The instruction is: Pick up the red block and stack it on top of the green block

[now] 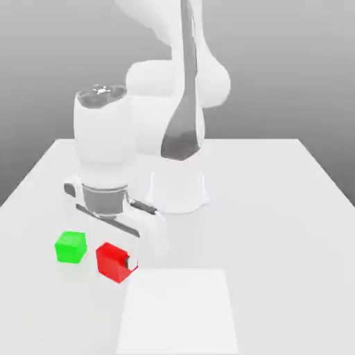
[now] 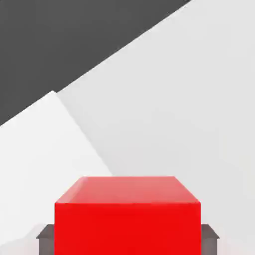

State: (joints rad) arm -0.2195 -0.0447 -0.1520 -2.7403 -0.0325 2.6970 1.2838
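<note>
On the white table [image 1: 277, 201], toward the exterior view's left, we see the gripper [image 1: 116, 263] lowered around the red block [image 1: 111, 261]. One white fingertip [image 1: 131, 263] shows against the block's face on the exterior view's right; the other finger is hidden behind the block. We read the jaws as closed on the red block: in the hand view the block [image 2: 127, 219] sits centred between two dark grey pads [image 2: 46, 238], one flush against each side face. We cannot tell whether the block rests on the table or hangs just above it.

Just beside the red block, on the exterior view's left, we find the green block [image 1: 70, 247], upright on the table and apart from both the red block and the gripper. A brighter white square patch [image 1: 177, 312] lies on the table near the red block, toward the exterior view's right and the front edge. Behind the blocks stands the arm's white base [image 1: 179, 191], with the arm [image 1: 104, 139] bending down over the red block.
</note>
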